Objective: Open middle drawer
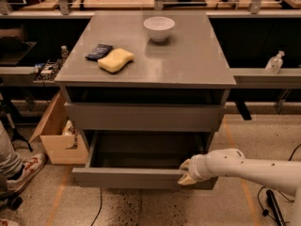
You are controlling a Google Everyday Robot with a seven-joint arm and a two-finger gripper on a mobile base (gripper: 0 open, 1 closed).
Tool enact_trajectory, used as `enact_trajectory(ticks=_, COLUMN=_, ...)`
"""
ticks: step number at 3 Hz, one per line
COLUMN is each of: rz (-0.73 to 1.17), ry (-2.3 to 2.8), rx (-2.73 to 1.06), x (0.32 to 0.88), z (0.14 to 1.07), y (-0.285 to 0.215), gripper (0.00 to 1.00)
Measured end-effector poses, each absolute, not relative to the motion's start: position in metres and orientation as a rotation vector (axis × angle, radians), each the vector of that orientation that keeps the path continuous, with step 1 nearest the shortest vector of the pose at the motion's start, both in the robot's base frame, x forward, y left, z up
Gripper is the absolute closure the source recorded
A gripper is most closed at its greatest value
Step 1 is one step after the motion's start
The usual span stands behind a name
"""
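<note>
The grey cabinet [146,55] shows its top drawer partly open. Below it the middle drawer [127,177] is pulled well out, and its dark inside is bare. My gripper [185,172] is at the right end of that drawer's front, with its fingers clamped over the top edge of the panel. My white arm [249,167] reaches in from the lower right. The lowest front is hidden under the open drawer.
On the cabinet top are a white bowl [159,28], a yellow sponge [115,60] and a dark packet [99,52]. A cardboard box [56,138] stands on the floor at the left. A person's shoe [26,171] is beside it. A bottle [274,63] is on the right shelf.
</note>
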State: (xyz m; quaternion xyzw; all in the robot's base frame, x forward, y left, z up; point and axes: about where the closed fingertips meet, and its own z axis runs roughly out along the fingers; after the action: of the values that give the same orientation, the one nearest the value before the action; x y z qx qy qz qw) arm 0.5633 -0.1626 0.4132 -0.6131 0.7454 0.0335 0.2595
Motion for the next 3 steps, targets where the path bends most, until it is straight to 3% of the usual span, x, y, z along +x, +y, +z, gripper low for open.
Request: enact_trajectory(ticks=3, rz=0.096, ry=2.054, rx=-1.622, x=0.548, z=0.413, y=-0.168, gripper=1.0)
